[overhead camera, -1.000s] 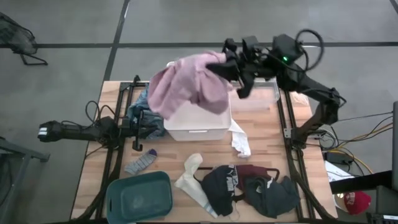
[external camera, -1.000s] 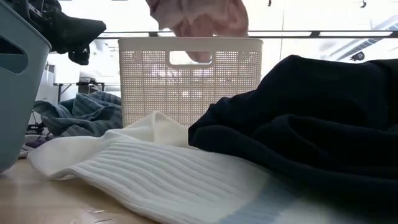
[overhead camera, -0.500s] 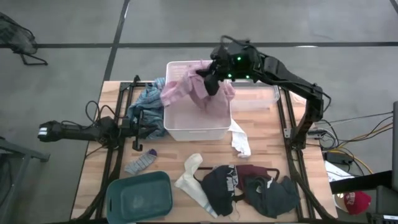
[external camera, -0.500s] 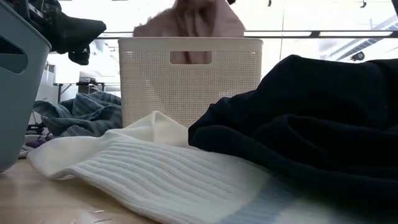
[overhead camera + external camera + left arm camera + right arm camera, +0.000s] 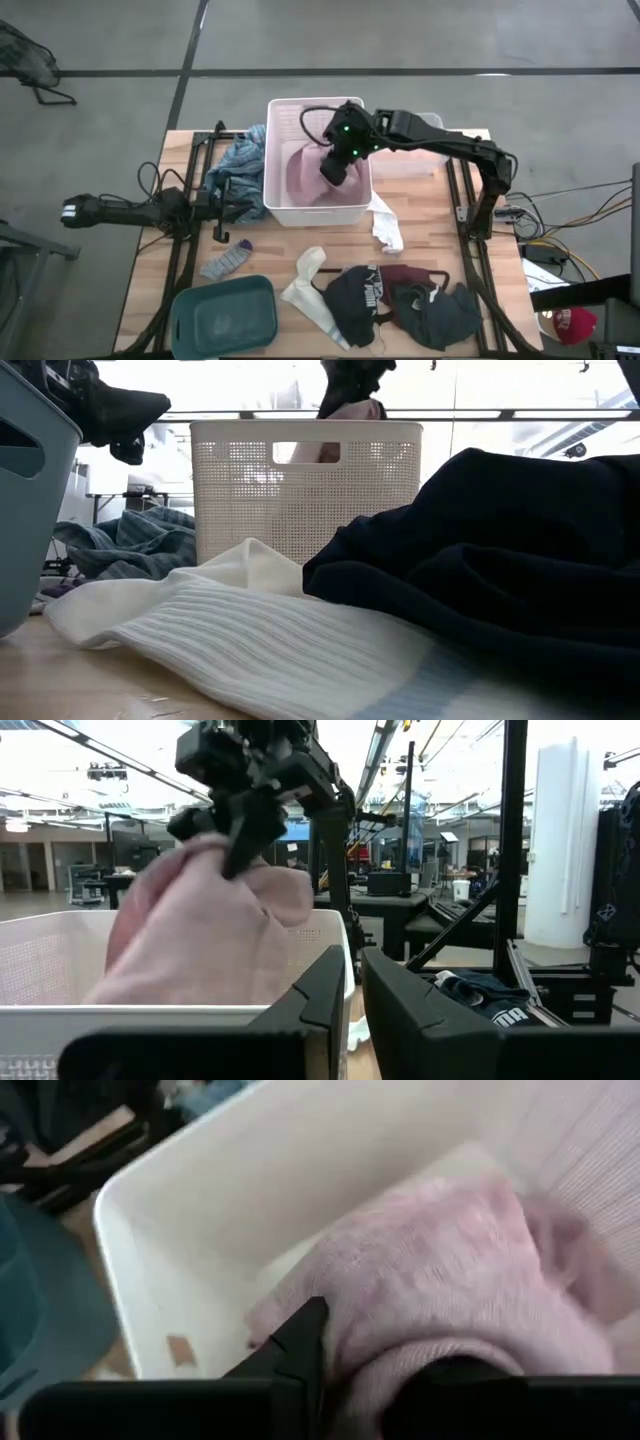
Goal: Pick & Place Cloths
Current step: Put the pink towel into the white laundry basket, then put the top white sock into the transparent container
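The right gripper [image 5: 335, 168] reaches down into the white basket [image 5: 283, 207] at the far middle of the table [image 5: 430, 220], its fingers opening to let go of the pink garment [image 5: 305, 175], which lies mostly inside the basket with a bunch of it still up at the fingertips. From the left wrist view the pink garment [image 5: 215, 935] rises above the basket's rim [image 5: 150, 1012] under the other arm's gripper [image 5: 240, 820]. In the right wrist view the pink garment [image 5: 440, 1300] fills the space by the dark fingers [image 5: 295, 1350]. The left gripper [image 5: 228, 200] is held up near the table's left edge, just beside the basket's left wall, its fingers slightly apart with nothing between them. A blue-grey garment [image 5: 240, 160] lies bunched against the basket's left side. A grey sock [image 5: 226, 260] lies toward the front left, behind a teal tub [image 5: 222, 315] at the front left corner. A white sock [image 5: 308, 285] lies near the front edge, beside a black garment [image 5: 352, 295], a maroon garment [image 5: 405, 275] and a dark grey garment [image 5: 440, 315] toward the front right. Another white cloth [image 5: 385, 225] lies by the basket's near right corner. A clear container [image 5: 410, 160] stands just right of the basket.
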### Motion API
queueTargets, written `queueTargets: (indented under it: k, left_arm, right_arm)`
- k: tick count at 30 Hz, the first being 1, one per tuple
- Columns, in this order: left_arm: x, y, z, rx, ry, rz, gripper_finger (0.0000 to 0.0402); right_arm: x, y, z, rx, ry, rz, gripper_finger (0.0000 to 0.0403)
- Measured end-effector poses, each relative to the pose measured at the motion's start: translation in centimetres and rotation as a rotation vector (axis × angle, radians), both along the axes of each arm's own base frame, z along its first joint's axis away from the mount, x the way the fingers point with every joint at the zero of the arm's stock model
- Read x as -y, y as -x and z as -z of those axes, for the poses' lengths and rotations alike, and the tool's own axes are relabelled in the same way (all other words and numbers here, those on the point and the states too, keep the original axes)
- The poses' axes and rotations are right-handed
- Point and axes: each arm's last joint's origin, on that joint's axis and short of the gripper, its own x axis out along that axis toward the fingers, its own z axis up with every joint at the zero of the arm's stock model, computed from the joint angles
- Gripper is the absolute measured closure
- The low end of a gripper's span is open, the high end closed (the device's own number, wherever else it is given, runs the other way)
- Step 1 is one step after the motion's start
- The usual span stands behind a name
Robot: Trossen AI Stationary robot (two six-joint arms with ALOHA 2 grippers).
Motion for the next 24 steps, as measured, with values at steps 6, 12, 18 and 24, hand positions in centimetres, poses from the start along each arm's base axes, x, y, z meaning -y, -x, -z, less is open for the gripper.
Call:
queueTargets:
  k: [6,12,18,24]
  left_arm:
    - [0.0,0.0,0.0,0.0,0.0,0.0,0.0355]
    - [0.0,0.0,0.0,0.0,0.0,0.0,0.0357]
    - [0.0,0.0,0.0,0.0,0.0,-0.001,0.0356]
    - [0.0,0.0,0.0,0.0,0.0,0.0,0.0357]
  right_arm:
    - [-0.3,0.4,-0.2,-0.017,-0.052,0.016,0.029]
    - [-0.9,1.2,-3.2,0.056,-0.016,-0.011,0.0233]
    - [-1.8,4.1,-4.4,-0.046,0.03,-0.079,0.0194]
    - [-3.6,7.2,-4.5,-0.124,0.092,-0.067,0.0192]
